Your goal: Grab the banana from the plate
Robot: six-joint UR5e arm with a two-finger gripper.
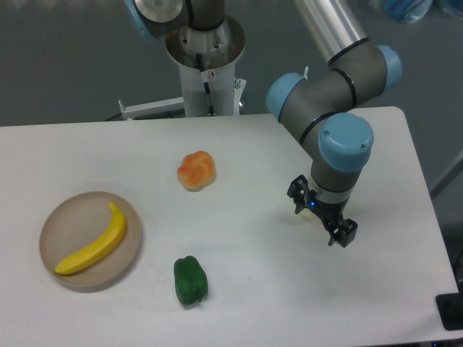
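Yellow and glossy, the banana (94,250) lies flat across the plate (72,217), stem end up toward the far rim, blunt end down at the near-left edge. It looks like moulded plastic, so I'd call it light and stiff, but smooth enough to slip. The best hold is across the middle of its curve, where it is thickest, fingers squeezing its narrow width. That beige plate is shallow and low-rimmed, holds only the banana, and may slide if nudged. Way over on the right of the white surface (253,289) hangs the claw (323,220), right above a small pale-yellow object, its fingers seemingly spread and gripping nothing, though the angle makes that hard to confirm. An orange lumpy bread roll (196,170) and a green pepper (190,281) sit between.
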